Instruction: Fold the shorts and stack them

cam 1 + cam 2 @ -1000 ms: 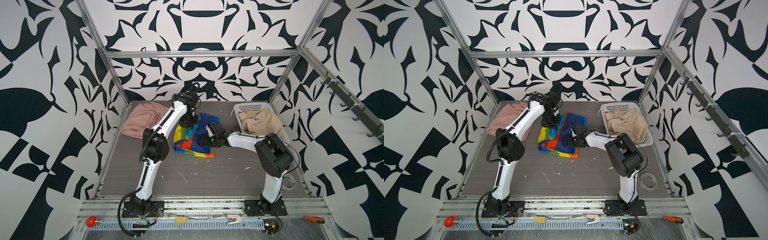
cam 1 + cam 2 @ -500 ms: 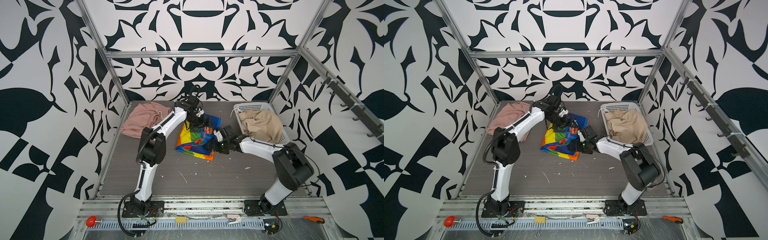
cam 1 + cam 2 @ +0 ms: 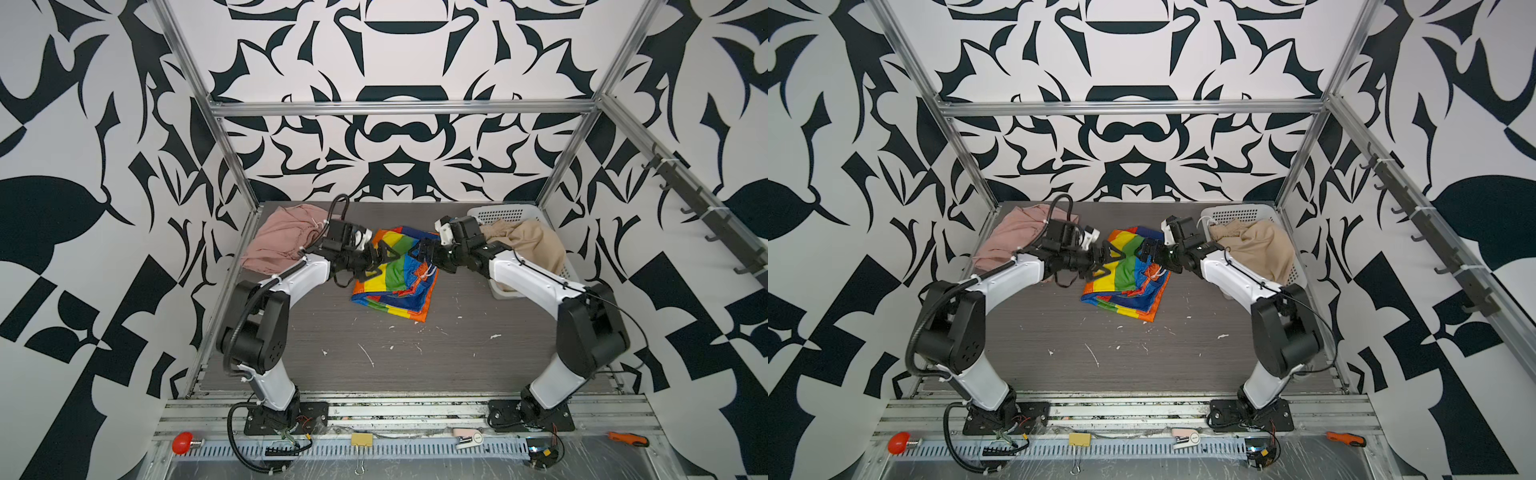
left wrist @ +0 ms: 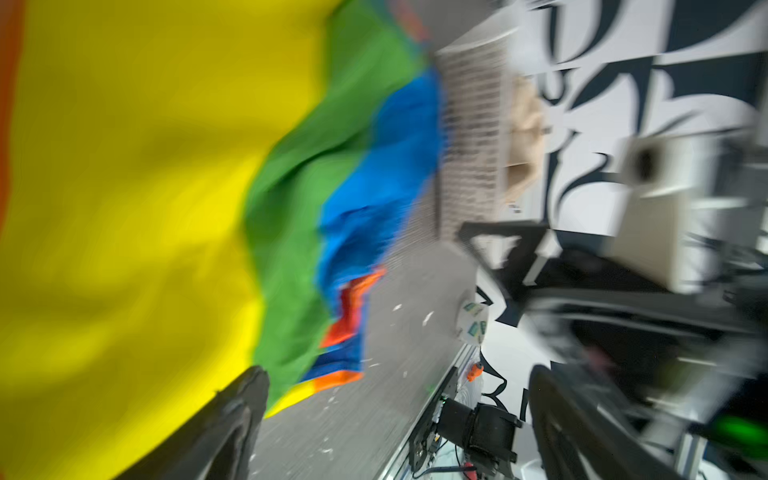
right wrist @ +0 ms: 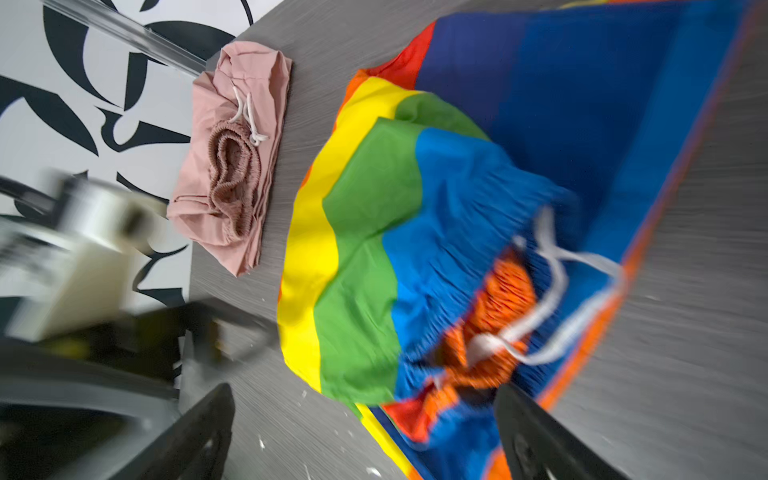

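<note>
Rainbow shorts lie mid-surface in a loose, layered fold. Their waistband and white drawstring face the right arm.

Left claw: fingers wide apart, nothing between them. It sits at the left edge of the rainbow shorts, over the yellow stripe. The left wrist view is blurred, and contact with the cloth cannot be told.

Right claw: fingers also apart and gripping nothing. It sits over the far right corner of the rainbow shorts, near the waistband.

The two claws face each other across the shorts, close but not touching.

Pink shorts are bunched at the far left corner of the surface, apart from the rainbow pair.

Beige shorts are heaped in the basket at far right.
</note>
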{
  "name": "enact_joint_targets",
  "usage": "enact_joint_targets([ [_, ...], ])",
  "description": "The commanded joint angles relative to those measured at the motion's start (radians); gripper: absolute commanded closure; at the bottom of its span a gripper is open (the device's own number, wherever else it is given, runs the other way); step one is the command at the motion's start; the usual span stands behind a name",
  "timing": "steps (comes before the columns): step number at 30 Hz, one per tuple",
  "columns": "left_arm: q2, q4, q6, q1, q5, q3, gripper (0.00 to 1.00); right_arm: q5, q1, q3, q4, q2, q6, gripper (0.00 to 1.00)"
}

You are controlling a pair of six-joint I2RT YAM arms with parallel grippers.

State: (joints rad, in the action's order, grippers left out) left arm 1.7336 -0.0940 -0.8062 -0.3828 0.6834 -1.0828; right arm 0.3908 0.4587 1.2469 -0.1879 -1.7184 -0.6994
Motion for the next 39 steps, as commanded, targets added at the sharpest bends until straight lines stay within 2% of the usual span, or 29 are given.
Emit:
enact_joint_targets([
  [1,0.001,0.179,-0.064,-0.002,0.009,0.054,0.01,0.053,0.023,0.086,0.121,-0.067,-0.113,0.00],
  [3,0.007,0.186,-0.061,-0.002,0.008,0.092,0.01,0.077,0.031,0.117,0.171,-0.123,-0.153,0.01],
  [7,0.012,0.174,-0.031,-0.001,0.002,0.151,0.01,0.106,0.033,0.151,0.185,-0.218,-0.149,0.00],
  [13,-0.012,0.127,0.041,0.005,-0.042,0.236,0.01,0.083,-0.021,0.074,0.127,-0.301,-0.030,0.00],
  [17,-0.050,0.061,0.111,0.005,-0.067,0.213,0.01,0.109,-0.048,0.020,0.138,-0.297,0.006,0.00],
  [20,-0.136,-0.099,0.247,0.005,-0.171,0.114,0.01,0.127,-0.047,0.013,0.112,-0.237,0.031,0.00],
  [23,-0.215,-0.233,0.388,0.005,-0.356,0.001,0.01,0.132,-0.052,0.005,0.076,-0.128,0.045,0.00],
  [26,-0.200,-0.282,0.410,0.018,-0.591,-0.074,0.01,0.094,-0.061,-0.004,0.012,-0.028,0.082,0.00],
  [27,-0.166,-0.310,0.422,0.032,-0.602,-0.113,0.01,0.083,-0.065,-0.008,-0.010,-0.001,0.098,0.00],
  [29,-0.078,-0.346,0.488,0.058,-0.488,-0.202,0.01,0.060,-0.072,-0.024,-0.036,0.043,0.121,0.00],
  [35,0.248,-0.595,0.594,0.063,-0.349,-0.528,0.01,0.072,-0.114,-0.134,-0.044,0.158,0.123,0.00],
  [39,0.374,-0.652,0.597,0.064,-0.270,-0.619,0.00,0.096,-0.146,-0.184,-0.054,0.218,0.126,0.00],
])
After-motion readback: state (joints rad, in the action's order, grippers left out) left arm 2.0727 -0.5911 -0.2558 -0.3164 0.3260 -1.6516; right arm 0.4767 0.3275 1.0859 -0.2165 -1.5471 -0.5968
